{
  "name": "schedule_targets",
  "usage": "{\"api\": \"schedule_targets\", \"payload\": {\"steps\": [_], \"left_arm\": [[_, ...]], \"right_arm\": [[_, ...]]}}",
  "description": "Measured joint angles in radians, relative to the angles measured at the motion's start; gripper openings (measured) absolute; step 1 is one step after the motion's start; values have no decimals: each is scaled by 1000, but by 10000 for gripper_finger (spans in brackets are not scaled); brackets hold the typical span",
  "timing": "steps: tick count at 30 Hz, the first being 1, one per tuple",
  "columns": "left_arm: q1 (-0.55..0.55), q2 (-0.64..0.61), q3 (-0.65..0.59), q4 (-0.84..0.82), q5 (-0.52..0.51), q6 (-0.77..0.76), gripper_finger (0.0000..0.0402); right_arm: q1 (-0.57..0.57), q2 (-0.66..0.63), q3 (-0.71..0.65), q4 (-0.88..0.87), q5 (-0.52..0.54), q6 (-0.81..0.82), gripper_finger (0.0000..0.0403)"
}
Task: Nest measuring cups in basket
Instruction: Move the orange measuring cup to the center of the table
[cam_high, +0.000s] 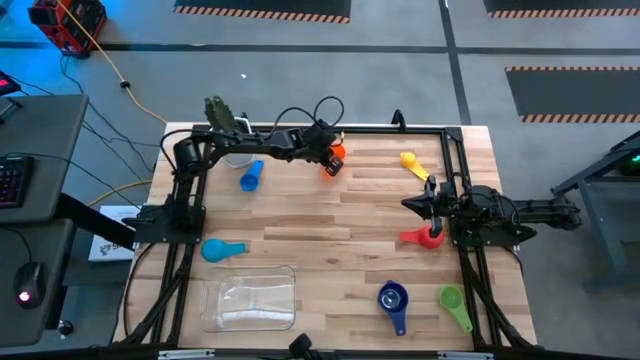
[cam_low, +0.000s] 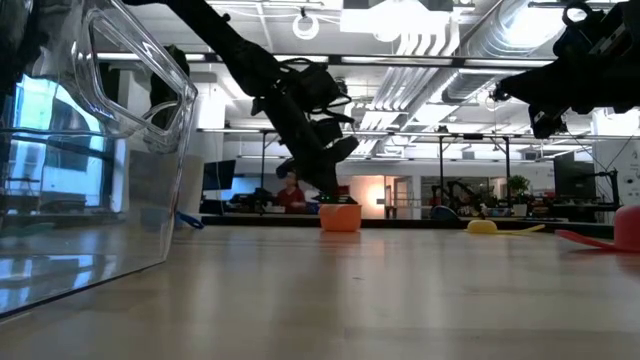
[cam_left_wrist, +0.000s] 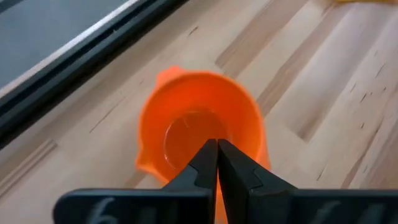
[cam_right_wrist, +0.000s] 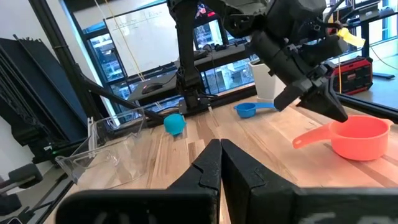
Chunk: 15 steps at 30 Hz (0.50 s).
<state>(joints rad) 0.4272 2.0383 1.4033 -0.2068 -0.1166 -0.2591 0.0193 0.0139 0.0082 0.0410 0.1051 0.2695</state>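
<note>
Left hand (cam_high: 331, 160) clamped on upright orange cup (cam_high: 336, 153) rim, mouth up; right hand (cam_high: 412, 204) fingers together, idle.

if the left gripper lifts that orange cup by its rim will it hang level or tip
It will probably tip: the left gripper pinches one wall of the orange cup, off centre, so the bowl may swing down. It looks like thin moulded plastic, likely light and stiff. The smooth wall could slip between the narrow fingertips.
</note>
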Motion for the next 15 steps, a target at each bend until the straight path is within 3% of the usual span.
{"api": "schedule_targets", "payload": {"steps": [15], "left_arm": [[0, 10, 1, -87, -6, 125, 0]], "right_arm": [[0, 0, 0, 0, 0, 1, 0]]}}
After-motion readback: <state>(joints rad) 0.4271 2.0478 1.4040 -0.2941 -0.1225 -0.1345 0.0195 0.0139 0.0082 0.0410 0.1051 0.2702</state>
